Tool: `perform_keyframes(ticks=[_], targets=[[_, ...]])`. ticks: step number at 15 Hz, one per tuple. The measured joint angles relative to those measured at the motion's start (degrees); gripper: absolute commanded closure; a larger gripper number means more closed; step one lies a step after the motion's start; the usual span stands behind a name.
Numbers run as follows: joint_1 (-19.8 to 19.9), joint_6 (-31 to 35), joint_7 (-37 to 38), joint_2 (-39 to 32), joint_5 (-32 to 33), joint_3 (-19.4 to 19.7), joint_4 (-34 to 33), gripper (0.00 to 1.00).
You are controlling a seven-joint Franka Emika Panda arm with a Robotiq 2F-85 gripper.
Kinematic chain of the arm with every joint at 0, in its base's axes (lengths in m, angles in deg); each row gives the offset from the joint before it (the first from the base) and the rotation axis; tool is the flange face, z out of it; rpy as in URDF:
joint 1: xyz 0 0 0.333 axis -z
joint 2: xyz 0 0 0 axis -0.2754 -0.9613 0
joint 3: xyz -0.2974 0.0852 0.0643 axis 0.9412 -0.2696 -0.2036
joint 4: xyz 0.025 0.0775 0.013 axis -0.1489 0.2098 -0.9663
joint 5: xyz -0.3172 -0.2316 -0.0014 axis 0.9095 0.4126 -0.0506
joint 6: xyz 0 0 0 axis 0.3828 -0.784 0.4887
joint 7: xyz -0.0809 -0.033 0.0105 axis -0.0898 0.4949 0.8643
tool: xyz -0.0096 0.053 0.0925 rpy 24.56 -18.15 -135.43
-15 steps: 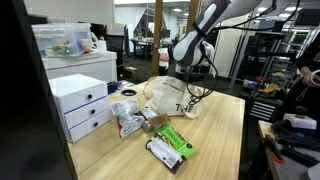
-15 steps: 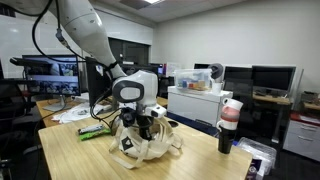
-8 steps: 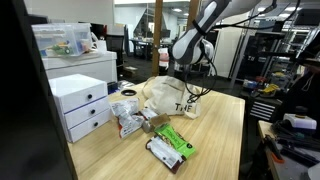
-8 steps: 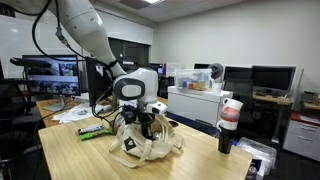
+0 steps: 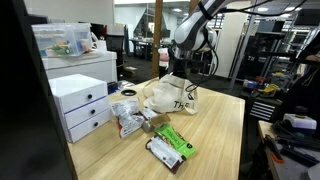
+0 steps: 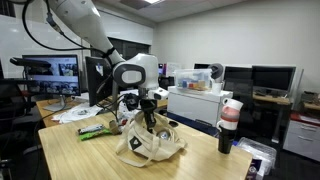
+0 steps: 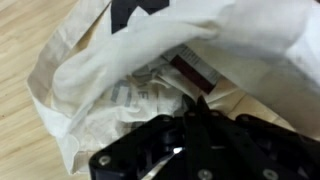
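- Three views, starting with an exterior view: the gripper (image 5: 184, 72) points straight down, and its jaws are pressed together down inside a cream cloth bag (image 5: 168, 98). The fabric rises around the gripper, while the rest of the bag sags on the wooden table (image 5: 222, 128) directly below.
- To the left of the bag, well apart from the gripper, stand white drawers (image 5: 80, 105). Lower down, beside the bag's base, lie some snack packets (image 5: 128, 122). A green packet (image 5: 172, 140) lies further off towards the table's near edge.
- In an exterior view from another spot, the gripper (image 6: 149, 118) again hangs over the bag (image 6: 150, 148), reaching into its open mouth. The bag spreads out on the table (image 6: 70, 160) beneath it.
- Off to one side of the gripper, lower and well apart, the green packet (image 6: 93, 130) lies flat. Off to its other side, a stack of cups stands upright near the table's far corner.
- In the wrist view, the gripper (image 7: 196, 118) comes in from the bottom. Its dark fingers (image 7: 205, 128) are closed against each other, with bag cloth caught between them.
- Just ahead of the fingertips the bag (image 7: 90, 80) gapes open. A printed packet (image 7: 165, 78) lies inside it, close to the gripper. Bare table (image 7: 25, 40) shows past the bag's outer edge.
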Motion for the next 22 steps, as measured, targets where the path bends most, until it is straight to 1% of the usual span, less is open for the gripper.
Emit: perform_keyframes(ticks=[3,8,9,10,11,18,20,21,22], targets=[[0.0,-0.7,0.0,1.8,0.0,0.0,1.0,0.99],[0.0,-0.9,0.0,2.4,0.0,0.1,1.8,0.99],[-0.1,-0.9,0.0,2.4,0.0,0.1,1.8,0.71],[-0.2,-0.9,0.0,2.4,0.1,0.2,1.9,0.69],[-0.3,-0.9,0.0,2.4,0.2,0.3,1.9,0.64],[-1.3,-0.9,0.0,3.1,2.6,0.4,2.0,0.19],[-1.7,-0.9,0.0,3.4,2.9,0.4,2.1,0.05],[-2.0,-0.9,0.0,3.5,3.2,0.4,2.1,0.01],[-2.2,-0.9,0.0,3.6,3.3,0.4,2.1,0.00]])
